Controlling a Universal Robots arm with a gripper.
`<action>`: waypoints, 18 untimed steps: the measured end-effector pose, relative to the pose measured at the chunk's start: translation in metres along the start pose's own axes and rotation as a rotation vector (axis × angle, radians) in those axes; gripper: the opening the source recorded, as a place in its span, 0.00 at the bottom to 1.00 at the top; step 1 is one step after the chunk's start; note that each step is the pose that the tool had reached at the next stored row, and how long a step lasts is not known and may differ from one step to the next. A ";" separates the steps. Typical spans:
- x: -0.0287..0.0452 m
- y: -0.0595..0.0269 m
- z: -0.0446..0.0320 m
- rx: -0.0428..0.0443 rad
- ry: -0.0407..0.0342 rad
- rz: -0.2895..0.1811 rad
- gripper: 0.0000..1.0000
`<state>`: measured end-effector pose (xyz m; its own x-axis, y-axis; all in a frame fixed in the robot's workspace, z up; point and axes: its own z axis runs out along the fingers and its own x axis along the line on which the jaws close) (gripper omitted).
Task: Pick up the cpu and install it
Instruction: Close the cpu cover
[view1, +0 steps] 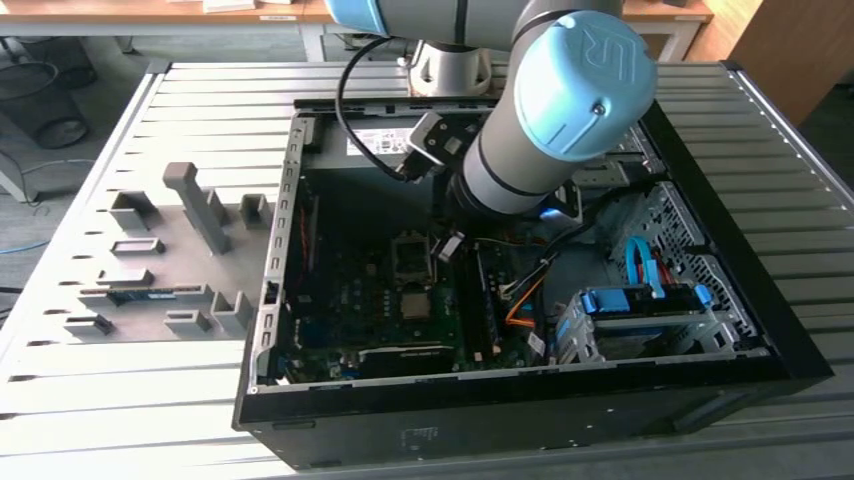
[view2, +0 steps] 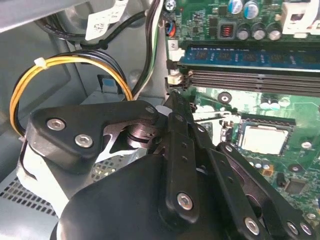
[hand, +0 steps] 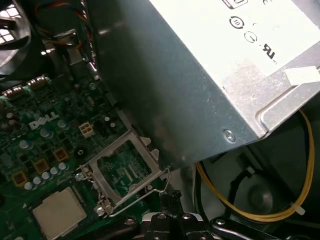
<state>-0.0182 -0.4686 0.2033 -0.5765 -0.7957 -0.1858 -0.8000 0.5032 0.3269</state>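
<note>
Exterior view: an open computer case (view1: 787, 330) lies on its side on a slatted metal table (view1: 200, 400). The robot arm (view1: 561, 110) reaches down into it over the green motherboard (view1: 334, 310).
Beside the case: a grey fixture tray (view1: 160, 250) rests on the table at the exterior view's left.
Inside the case: a blue drive caddy (view1: 641, 305) sits toward the exterior view's right, well apart from the socket area.
Cpu: the cpu (view1: 418, 303) lies flat in its socket on the board, silver top up. From outside it is just a small pale square below the arm.
Second wrist view: here the cpu (view2: 265, 139) sits square in its dark socket, just beside the long memory slots (view2: 250, 80). A blue memory module (view2: 240, 54) stands in the farthest slot. Yellow wires (view2: 75, 59) loop along the case wall.
First wrist view: the grey power-supply box (hand: 200, 75) looms over the board. The hinged socket frame (hand: 107, 150) stands swung open between the box and the cpu (hand: 59, 212), leaving the chip uncovered.
Claw: the gripper (view2: 172, 112) shows as black linkages in the foreground of both wrist views (hand: 167, 220). It hangs near the socket's edge by the case wall. It is fully shut and grips nothing. The cpu lies apart from it on the board.
</note>
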 end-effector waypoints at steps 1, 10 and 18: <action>-0.0010 0.0005 0.0012 -0.0002 -0.0003 0.000 0.10; -0.0072 0.0032 0.0092 -0.0008 -0.0011 0.000 0.10; -0.0061 0.0021 0.0136 -0.0008 -0.0009 0.000 0.10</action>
<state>-0.0186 -0.4580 0.1925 -0.5764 -0.7955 -0.1867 -0.8000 0.5028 0.3275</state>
